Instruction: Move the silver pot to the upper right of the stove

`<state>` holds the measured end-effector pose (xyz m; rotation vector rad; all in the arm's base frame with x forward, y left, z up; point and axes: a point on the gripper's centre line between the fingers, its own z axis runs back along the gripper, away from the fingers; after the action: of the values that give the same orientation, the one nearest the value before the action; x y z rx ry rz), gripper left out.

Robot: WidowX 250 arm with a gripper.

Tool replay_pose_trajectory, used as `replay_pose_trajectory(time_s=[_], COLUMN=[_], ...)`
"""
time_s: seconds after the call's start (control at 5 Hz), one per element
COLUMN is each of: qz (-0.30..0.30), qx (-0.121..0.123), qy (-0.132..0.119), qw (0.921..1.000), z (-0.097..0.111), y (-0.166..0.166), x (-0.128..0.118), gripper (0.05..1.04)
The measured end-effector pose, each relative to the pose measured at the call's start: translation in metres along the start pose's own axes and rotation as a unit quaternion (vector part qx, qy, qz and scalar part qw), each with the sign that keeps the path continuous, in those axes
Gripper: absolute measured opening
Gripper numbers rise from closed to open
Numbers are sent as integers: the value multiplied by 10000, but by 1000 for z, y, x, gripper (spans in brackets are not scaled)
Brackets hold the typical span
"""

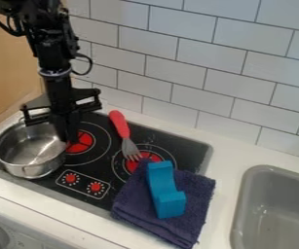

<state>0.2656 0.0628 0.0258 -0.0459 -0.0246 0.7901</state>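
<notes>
Far left: silver pot (29, 146) upright, on the left part of the stove (187, 155), well short of the upper right. Black gripper (65, 136) hangs down at the pot's right rim, closed; whether it is clamped on the metal, I cannot tell. Step in hand looks like securing the rim; the carry itself is undone. Main worry here: a hold on one side only, so the weight could tip the pot or twist it loose on lifting. Next rightward, the left burner (81, 142), flat, little trouble unless the base drags. Then the red-handled fork (120, 126), tines reaching over the right burner (155, 157). Too low a pass could shove it along or leave the pot perched on its handle, rocking. Right again, folded purple towel (197, 194) overlapping stove and counter, blue block (161, 189) on top. A wide base set down too near the front could catch cloth, sit tilted, or nudge the block off. Judgement: lift clear, keep to the back edge, lower slowly. Grey sink (262, 168) at far right, well apart; a risk only with gross overshoot.
</notes>
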Motion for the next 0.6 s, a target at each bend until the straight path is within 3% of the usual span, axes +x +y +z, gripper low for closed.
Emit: replay_pose_trajectory(time_s=[0.4, 0.6], qz=[-136, -346], qx=[91, 213], qy=[-373, -365], qw=[9992, 9985], z=[22, 23], y=[-11, -22], x=[-4, -16], gripper=[50, 50])
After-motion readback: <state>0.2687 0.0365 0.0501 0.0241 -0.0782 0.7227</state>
